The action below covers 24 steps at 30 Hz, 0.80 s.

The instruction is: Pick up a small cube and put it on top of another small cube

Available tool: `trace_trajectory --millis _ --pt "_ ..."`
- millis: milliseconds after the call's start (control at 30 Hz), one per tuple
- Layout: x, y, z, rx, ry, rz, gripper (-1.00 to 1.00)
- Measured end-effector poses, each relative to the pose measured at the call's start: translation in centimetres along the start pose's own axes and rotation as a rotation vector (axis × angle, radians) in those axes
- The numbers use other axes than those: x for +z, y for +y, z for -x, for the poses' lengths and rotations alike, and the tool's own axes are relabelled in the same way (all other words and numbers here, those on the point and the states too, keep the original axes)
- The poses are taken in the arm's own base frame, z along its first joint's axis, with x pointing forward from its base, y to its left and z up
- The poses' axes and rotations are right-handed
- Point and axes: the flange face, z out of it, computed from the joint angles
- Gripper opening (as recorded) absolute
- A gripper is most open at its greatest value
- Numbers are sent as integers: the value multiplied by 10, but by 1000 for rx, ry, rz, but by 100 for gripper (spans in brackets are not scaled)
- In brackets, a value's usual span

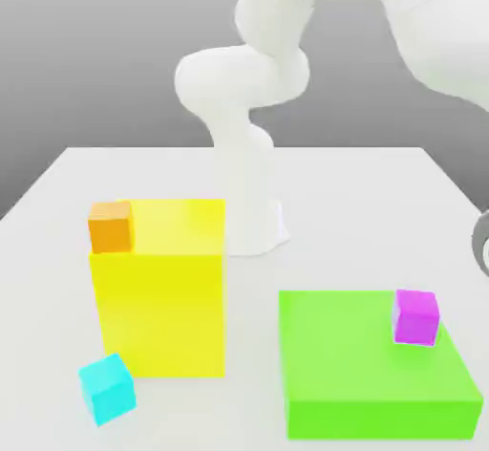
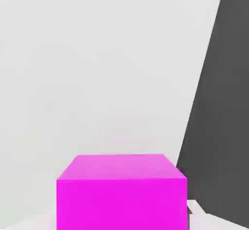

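Note:
Three small cubes are in the exterior view. A magenta cube [image 1: 416,317] rests on the far right corner of a low green block [image 1: 363,373]. An orange cube [image 1: 110,226] sits on the front left corner of a tall yellow block [image 1: 162,315]. A cyan cube [image 1: 106,388] lies on the table in front of the yellow block, at its left. The hand view looks at another magenta cube [image 2: 121,192] from very close, with white table behind it. My gripper is shut, and this cube is held in it.
The arm's white base [image 1: 250,201] stands at the table's middle back, and the arm bends overhead to the exterior view's right. A dark part of the arm [image 1: 480,241] shows at the right edge. The white table [image 1: 363,210] ends in grey background.

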Motion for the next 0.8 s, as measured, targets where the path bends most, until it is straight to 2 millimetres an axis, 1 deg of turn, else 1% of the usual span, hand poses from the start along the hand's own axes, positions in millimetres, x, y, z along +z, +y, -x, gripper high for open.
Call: trace_trajectory --millis 100,233,367,433,500,567,667,800 --pt "-39 39 39 -39 -1 1 -100" --pt "-87 84 102 -93 -2 2 -100" --pt "-130 116 173 -148 -4 2 -100" --pt "-149 134 219 -155 -4 1 -100" --pt "-166 142 259 -177 -4 1 -100" --pt "-182 145 297 -205 -4 0 -100" --pt "-203 140 345 -266 -4 -1 -100" --pt "-225 127 415 -328 -4 -1 -100"
